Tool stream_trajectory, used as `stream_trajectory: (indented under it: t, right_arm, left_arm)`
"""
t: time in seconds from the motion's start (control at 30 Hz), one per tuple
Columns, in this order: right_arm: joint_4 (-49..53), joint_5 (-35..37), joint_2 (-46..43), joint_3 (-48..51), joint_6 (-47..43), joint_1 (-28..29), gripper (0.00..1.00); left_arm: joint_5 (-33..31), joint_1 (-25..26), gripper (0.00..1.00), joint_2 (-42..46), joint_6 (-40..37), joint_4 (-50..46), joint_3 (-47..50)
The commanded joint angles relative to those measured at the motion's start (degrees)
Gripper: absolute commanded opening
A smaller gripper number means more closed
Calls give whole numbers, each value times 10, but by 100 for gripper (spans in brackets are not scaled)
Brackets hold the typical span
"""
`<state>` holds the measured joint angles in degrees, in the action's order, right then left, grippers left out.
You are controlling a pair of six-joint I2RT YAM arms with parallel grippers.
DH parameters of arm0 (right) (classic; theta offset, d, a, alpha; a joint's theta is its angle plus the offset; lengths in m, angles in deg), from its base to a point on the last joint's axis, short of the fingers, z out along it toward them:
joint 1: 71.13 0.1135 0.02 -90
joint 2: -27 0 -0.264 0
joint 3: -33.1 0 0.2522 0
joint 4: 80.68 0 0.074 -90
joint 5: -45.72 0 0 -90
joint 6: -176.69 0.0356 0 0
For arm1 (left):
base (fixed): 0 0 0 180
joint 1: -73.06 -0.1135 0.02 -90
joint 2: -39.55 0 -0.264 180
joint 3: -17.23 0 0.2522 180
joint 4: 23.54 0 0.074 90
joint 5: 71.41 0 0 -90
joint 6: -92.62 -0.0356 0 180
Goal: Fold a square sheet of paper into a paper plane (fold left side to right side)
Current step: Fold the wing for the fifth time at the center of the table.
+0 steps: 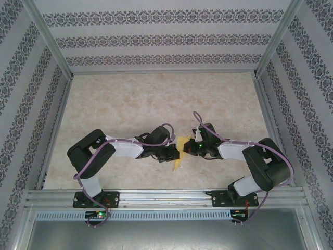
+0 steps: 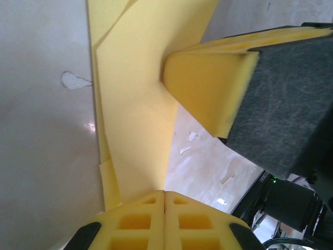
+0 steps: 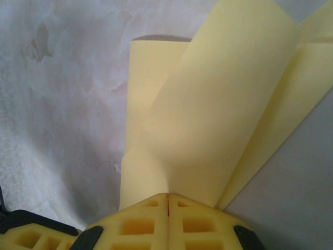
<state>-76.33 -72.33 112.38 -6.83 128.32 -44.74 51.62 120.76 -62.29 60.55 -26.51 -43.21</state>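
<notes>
We judge the job well past its middle. The sheet of paper (image 1: 179,152) is no flat square now. It shows as a narrow folded shape at the centre of the worktop (image 1: 130,99), tapering to a point toward 6 o'clock in the top view.

From the left wrist, the paper (image 2: 136,104) shows at least 2 layers with slanted edges. From the right wrist, the paper (image 3: 223,99) has 1 flap curling up off a flatter layer below (not yet pressed down). The creases look soft, so we think what is left is to bring the side across, flatten it and sharpen the centre line into a clean dart.

The left arm (image 1: 125,148) reaches in from 8 o'clock and the right arm (image 1: 234,150) from 4 o'clock, meeting at the paper. The left jaws are closed tight with the paper pinched between them, and the right jaws are closed on the paper too. From the left wrist, 1 of the right arm's fingers (image 2: 208,83) touches the sheet at 1 o'clock.

No container takes part here. The paper is held by the 2 sets of jaws at the worktop, and we cannot tell whether its underside rests on the surface.
</notes>
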Motion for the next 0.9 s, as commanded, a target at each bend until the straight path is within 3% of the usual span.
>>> stream_trajectory:
  t: [0.0,0.6,0.87]
  right_arm:
    - [97,36,21,15,-15,3,0]
    - [99,31,19,10,-19,3,0]
    - [86,-10,-42,-22,-28,-8,0]
  left_arm:
    - [10,10,5,-11,10,20,7]
    - [0,22,5,-43,-3,5,6]
    - [-54,34,2,-41,-39,-95,-2]
